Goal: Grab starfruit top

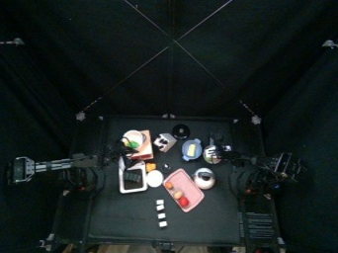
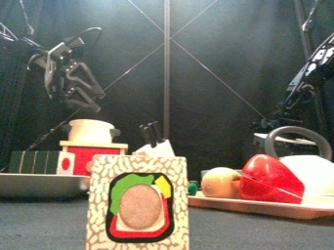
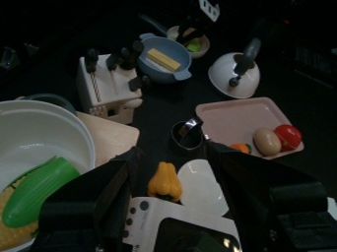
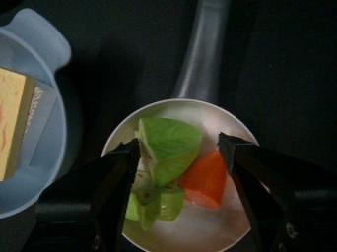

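Right gripper (image 4: 182, 150): jaws apart, pointing down over a white long-handled dish (image 4: 200, 69). One jaw stands on each side of the dish's contents. Nothing is gripped.

Starfruit (image 4: 165, 157): a yellow-green lump lying inside that dish, between the two open jaws. One jaw tip is at its edge, but I cannot tell whether it touches. An orange piece (image 4: 206, 179) lies against the starfruit in the same dish, on the side of the other jaw.

Just beside the dish is a blue bowl (image 4: 59, 89) with a yellow block (image 4: 16, 113) in it. Dark tabletop (image 4: 290, 59) shows on the dish's other side.

In the top view, the right gripper (image 1: 215, 151) sits at the right side of the cluster of things, close to the blue bowl (image 1: 193, 148).

Left gripper (image 3: 171, 167): jaws spread wide, holding nothing, well apart from the starfruit. Its arm rests at the left edge of the tabletop.

Its wrist view looks across a large white bowl (image 3: 39, 123) holding a green-and-yellow corn cob (image 3: 37, 187). Farther on is a pink tray (image 3: 231, 113) with a tan round fruit (image 3: 267, 142) and a red pepper (image 3: 287, 136). A white kettle (image 3: 237, 71) stands beyond the tray.

The front view has a speckled card box (image 2: 137, 200) standing nearest the camera.
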